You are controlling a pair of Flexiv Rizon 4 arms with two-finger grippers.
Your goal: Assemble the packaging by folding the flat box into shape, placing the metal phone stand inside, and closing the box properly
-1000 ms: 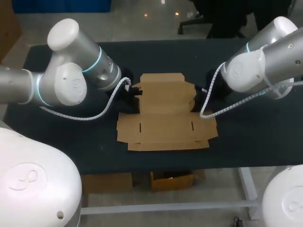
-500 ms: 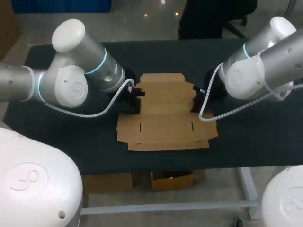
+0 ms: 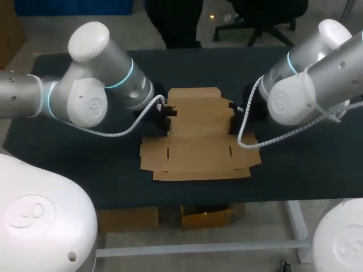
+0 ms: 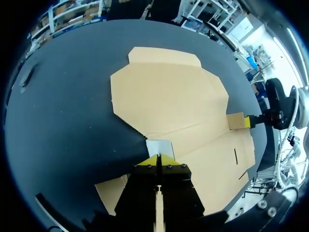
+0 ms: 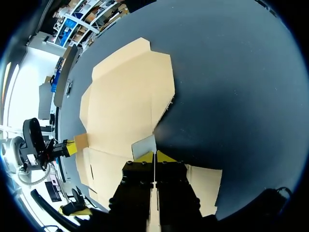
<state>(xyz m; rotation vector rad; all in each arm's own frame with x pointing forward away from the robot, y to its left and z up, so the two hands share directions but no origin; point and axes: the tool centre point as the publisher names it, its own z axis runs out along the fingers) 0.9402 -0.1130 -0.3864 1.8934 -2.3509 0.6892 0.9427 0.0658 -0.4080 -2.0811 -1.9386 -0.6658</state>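
The flat cardboard box (image 3: 198, 147) lies spread out in the middle of the dark table (image 3: 295, 164), with its slotted panel nearest the robot and the lid panel farthest away. The left gripper (image 4: 159, 158) sits at the box's left edge, its yellow tips pinched close together on the left side flap (image 4: 159, 146), which stands up between them. The right gripper (image 5: 153, 155) does the same with the right side flap (image 5: 144, 145) across the sheet. Taking both small flaps at once looks deliberate to me: lifting them together should raise the side walls evenly, without the sheet sliding to one side. The rest of the cardboard lies flat, so I'd say the folding has barely begun. The metal phone stand seems to be lying on the far left of the table.
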